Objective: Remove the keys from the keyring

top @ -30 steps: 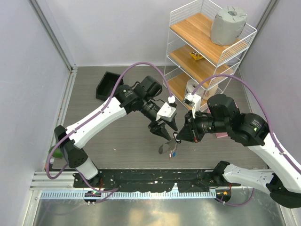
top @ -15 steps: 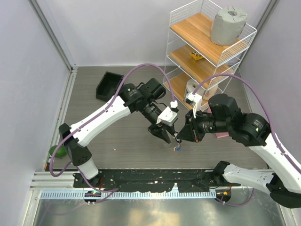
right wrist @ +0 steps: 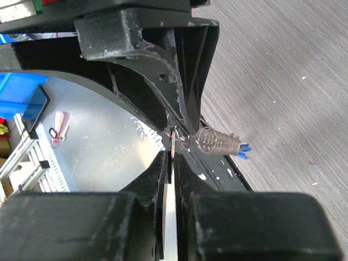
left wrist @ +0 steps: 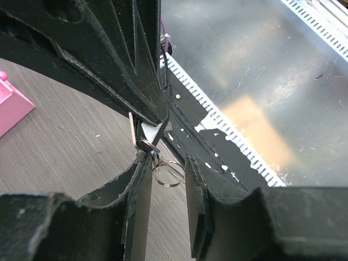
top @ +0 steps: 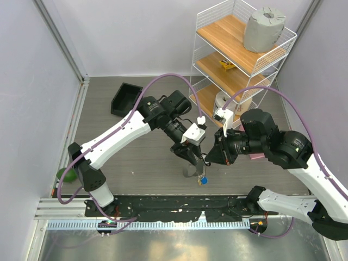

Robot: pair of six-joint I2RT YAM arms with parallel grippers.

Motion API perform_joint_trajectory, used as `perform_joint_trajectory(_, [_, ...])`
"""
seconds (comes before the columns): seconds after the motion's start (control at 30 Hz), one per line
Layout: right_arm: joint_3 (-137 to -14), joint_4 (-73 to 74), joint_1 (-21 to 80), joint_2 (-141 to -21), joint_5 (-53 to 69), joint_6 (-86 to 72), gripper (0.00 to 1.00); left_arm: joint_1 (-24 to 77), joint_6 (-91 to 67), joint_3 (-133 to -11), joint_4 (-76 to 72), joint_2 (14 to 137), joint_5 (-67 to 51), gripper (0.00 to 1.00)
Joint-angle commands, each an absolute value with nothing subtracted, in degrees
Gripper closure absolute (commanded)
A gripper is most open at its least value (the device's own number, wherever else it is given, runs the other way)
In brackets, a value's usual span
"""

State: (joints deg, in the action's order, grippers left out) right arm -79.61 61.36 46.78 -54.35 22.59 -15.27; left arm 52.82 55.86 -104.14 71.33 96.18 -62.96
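Note:
Both grippers meet above the floor's front middle. My right gripper is shut on a thin flat metal piece, seen edge-on, which looks like a key blade. A small silver ring with a clasp hangs from that piece. A silver coil with a blue tip hangs beside it. My left gripper has its jaws parted on either side of the small ring, and its left finger touches the clasp. The dangling bunch shows blue and yellow. The large keyring cannot be told apart.
A white wire shelf with a grey roll stands at the back right. A black bin sits at the back left. A pink object lies near the right arm. A green object sits by the left base. A metal strip runs along the front.
My left gripper moved right and closed in on the right gripper's tips. The dangling bunch now hangs lower under both grippers. The right arm has barely moved.

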Motion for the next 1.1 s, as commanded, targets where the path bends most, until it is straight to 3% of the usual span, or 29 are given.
perform_joint_trajectory(0.0, [-81.9, 58.5, 46.9, -53.3, 22.9, -15.7, 0.95, 53.0, 52.6, -106.2, 68.8, 94.9, -64.6, 0.64])
perform_joint_trajectory(0.3, [-82.0, 58.7, 46.8, -52.8, 22.8, -15.9, 0.95, 53.0, 48.6, -106.1, 65.3, 94.8, -65.9, 0.71])
perform_joint_trajectory(0.43, [-82.2, 58.8, 46.9, -52.6, 22.9, -16.1, 0.95, 53.0, 46.4, -105.6, 63.3, 94.8, -65.8, 0.59])
perform_joint_trajectory(0.63, [-82.4, 59.0, 46.9, -52.7, 22.8, -16.0, 0.95, 53.1, 41.6, -102.0, 56.4, 93.3, -65.2, 0.58])
perform_joint_trajectory(0.83, [-82.6, 59.1, 46.9, -52.7, 22.6, -16.1, 0.95, 53.1, 35.0, -96.2, 45.6, 90.4, -64.4, 0.74])
perform_joint_trajectory(0.97, [-82.4, 59.2, 46.8, -52.6, 22.5, -16.1, 0.95, 53.0, 35.6, -95.7, 45.9, 90.0, -63.5, 0.78])
perform_joint_trajectory(1.07, [-82.4, 59.2, 46.9, -52.6, 22.2, -16.1, 0.95, 53.1, 36.5, -96.2, 47.3, 90.1, -62.8, 0.95])
